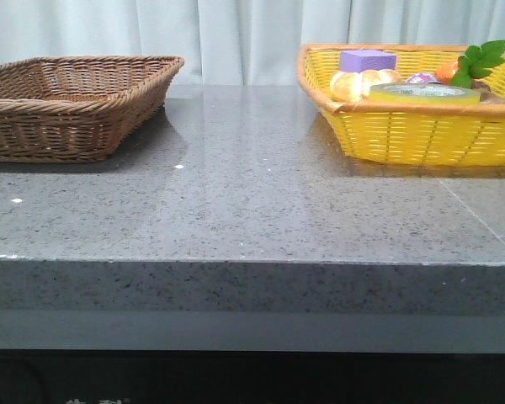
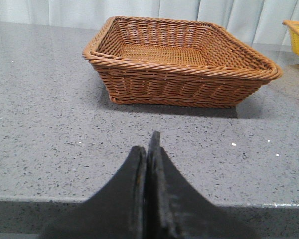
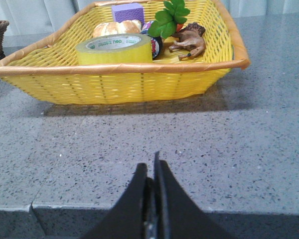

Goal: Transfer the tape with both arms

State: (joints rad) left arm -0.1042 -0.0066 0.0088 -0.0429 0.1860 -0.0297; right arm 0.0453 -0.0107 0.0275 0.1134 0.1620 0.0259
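Yellow basket (tape inside)

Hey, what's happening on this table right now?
Nothing is being handled yet. The tape lies flat in the yellow basket among other small items. The brown wicker basket looks empty. Both the left gripper and right gripper are shut, low near the table's front edge, holding nothing.

On the worktop two baskets stand well apart at the far side: the wicker basket at far left, the plastic basket at far right. Inside the plastic basket the tape lies flat near its near wall, with bread to its left, a block behind, and leaves to the right.
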